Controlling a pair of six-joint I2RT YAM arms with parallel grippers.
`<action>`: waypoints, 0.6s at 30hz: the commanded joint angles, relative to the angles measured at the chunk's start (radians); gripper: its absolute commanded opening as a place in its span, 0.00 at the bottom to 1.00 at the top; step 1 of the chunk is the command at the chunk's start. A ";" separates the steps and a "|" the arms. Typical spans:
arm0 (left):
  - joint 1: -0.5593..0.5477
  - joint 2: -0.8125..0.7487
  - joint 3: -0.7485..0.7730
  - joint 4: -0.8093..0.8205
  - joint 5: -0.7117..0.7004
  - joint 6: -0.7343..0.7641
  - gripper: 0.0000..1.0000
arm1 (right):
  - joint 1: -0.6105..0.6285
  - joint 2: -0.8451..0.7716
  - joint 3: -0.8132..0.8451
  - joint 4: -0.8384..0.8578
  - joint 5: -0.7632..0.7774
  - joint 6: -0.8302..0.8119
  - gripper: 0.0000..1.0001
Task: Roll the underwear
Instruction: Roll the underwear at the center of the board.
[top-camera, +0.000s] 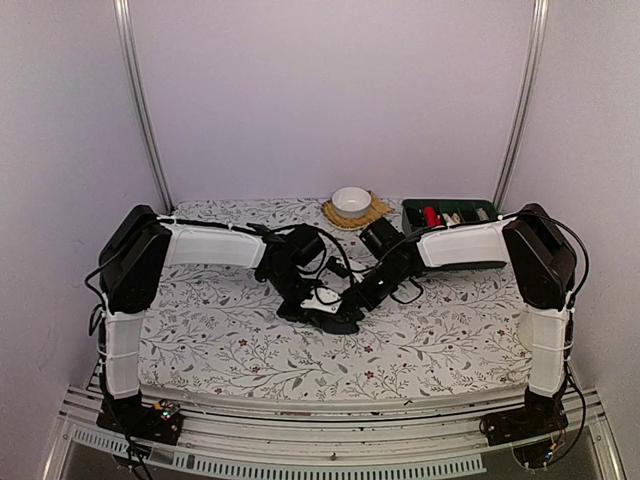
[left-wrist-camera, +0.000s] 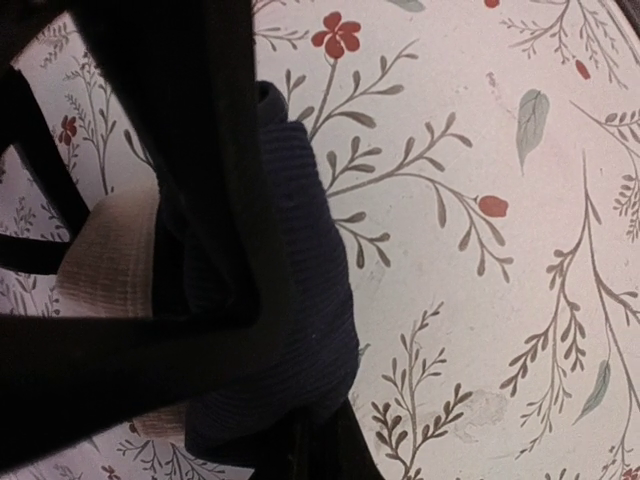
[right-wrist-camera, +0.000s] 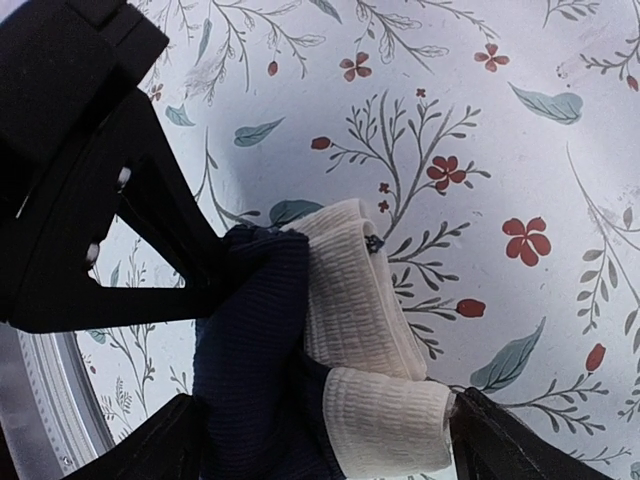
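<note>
Rolling looks nearly finished: dark ribbed cream-banded underwear (right-wrist-camera: 262, 340) sits bundled mid-frame; left fingers (right-wrist-camera: 205, 272) pinch it, right fingers (right-wrist-camera: 500, 447) straddle it wide.

text: none readable | labels: none | brands: none | numbers: none | signs: none

Pale, plain walls (top-camera: 330, 90) are closing in the table (top-camera: 450, 345) on 3 sides, and soft, even light is washing over them. 2 metal poles (top-camera: 140, 100) are rising from the table's far corners. A white floral cloth (top-camera: 220, 330) is covering the tabletop, and a slotted metal rail (top-camera: 330, 445) is running along the near edge.
</note>
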 joint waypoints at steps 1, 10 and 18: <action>0.012 0.106 -0.003 -0.123 -0.016 -0.076 0.00 | 0.029 0.007 -0.014 0.029 -0.074 -0.012 0.88; 0.019 0.101 0.010 -0.124 -0.007 -0.089 0.00 | 0.033 0.038 -0.017 0.035 -0.103 -0.020 0.64; 0.026 0.097 0.009 -0.123 -0.001 -0.096 0.00 | 0.033 0.023 -0.025 0.025 -0.063 -0.037 0.45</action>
